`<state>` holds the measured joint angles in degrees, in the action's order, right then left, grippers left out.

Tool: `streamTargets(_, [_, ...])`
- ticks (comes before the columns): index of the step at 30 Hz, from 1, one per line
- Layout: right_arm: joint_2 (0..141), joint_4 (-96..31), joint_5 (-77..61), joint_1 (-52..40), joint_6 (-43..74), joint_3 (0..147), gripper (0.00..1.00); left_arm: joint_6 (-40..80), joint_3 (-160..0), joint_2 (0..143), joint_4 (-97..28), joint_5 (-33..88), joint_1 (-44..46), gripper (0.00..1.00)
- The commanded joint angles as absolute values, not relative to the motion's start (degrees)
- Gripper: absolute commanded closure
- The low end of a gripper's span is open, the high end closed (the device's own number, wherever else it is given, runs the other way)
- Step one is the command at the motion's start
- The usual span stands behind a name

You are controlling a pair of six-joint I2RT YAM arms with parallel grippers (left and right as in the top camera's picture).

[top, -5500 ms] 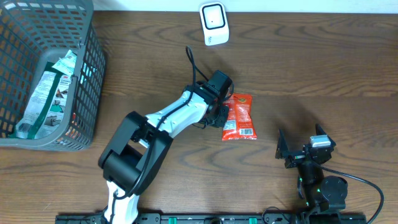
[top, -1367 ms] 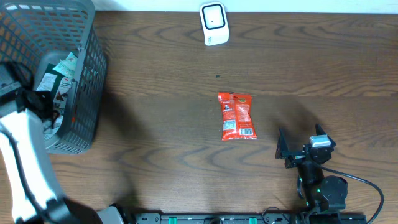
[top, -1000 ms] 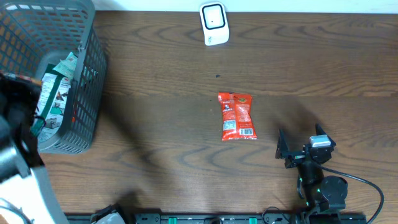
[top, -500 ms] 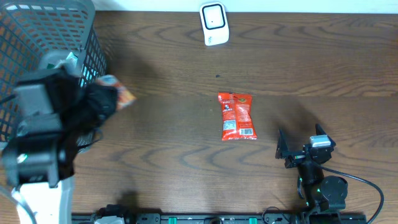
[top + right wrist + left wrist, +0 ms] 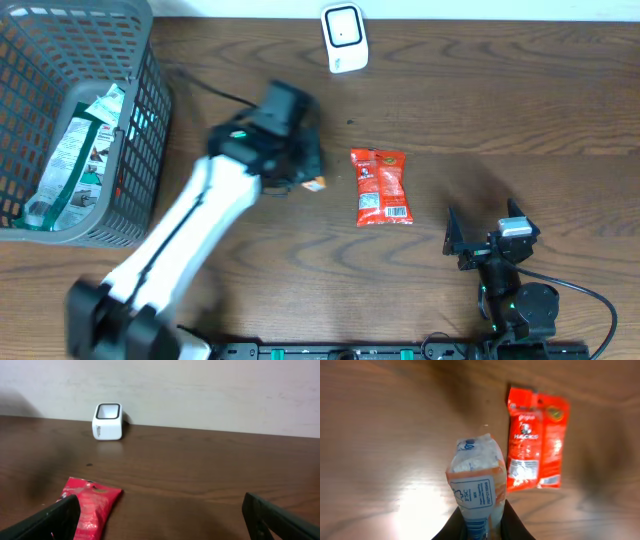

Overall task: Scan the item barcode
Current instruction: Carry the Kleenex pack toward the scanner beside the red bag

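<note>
While clamping one end of the white-and-orange packet in the left claw, hovering above the tabletop just beside the red snack pouch, printed label facing the wrist view. Idling at the near edge with the right claw spread wide and gripping nothing. Judging the task as partly done: packet already out of the basket, not yet facing the scanner, which is standing well apart at the far edge. Differing from half a second ago: then passing beside the basket, now arriving mid-tabletop, with the red pouch lying unmoved.
</note>
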<state>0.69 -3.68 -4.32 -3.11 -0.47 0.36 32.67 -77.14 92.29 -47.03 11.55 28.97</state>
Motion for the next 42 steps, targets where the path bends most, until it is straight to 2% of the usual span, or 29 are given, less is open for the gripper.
streamTargets(1, [0.38, -3.88, -4.58, -2.5, -0.73, 0.3, 0.01, 31.73, -76.69, 99.92, -43.99, 8.25, 32.86, 0.93])
streamTargets(10, [0.38, -3.88, -4.58, -2.5, -0.73, 0.3, 0.01, 31.73, -76.69, 109.4, -39.48, 6.31, 37.32, 0.93])
streamTargets(16, [0.38, -3.88, -4.58, -2.5, -0.73, 0.3, 0.01, 31.73, -76.69, 110.08, -38.74, -0.73, 39.97, 0.93])
streamTargets(34, [0.38, -3.88, -4.58, -2.5, -0.73, 0.3, 0.01, 31.79, -76.6, 111.35, -38.48, -0.69, 42.26, 0.92])
streamTargets(36, [0.38, -3.88, -4.58, -2.5, -0.73, 0.3, 0.01, 32.23, -76.6, 111.35, -38.48, -0.62, 42.26, 0.84])
streamTargets(37, [0.38, -3.9, -4.58, -2.5, -0.73, 0.3, 0.01, 32.21, -76.6, 111.35, -38.5, -0.51, 42.26, 0.73])
streamTargets(40, [0.38, -3.9, -4.58, -2.5, -0.73, 0.3, 0.01, 32.23, -76.6, 111.35, -38.5, -0.47, 42.26, 0.6])
streamTargets(42, [0.38, -3.88, -4.58, -2.5, -0.73, 0.3, 0.01, 32.21, -76.6, 111.35, -38.5, -0.47, 42.26, 0.47])
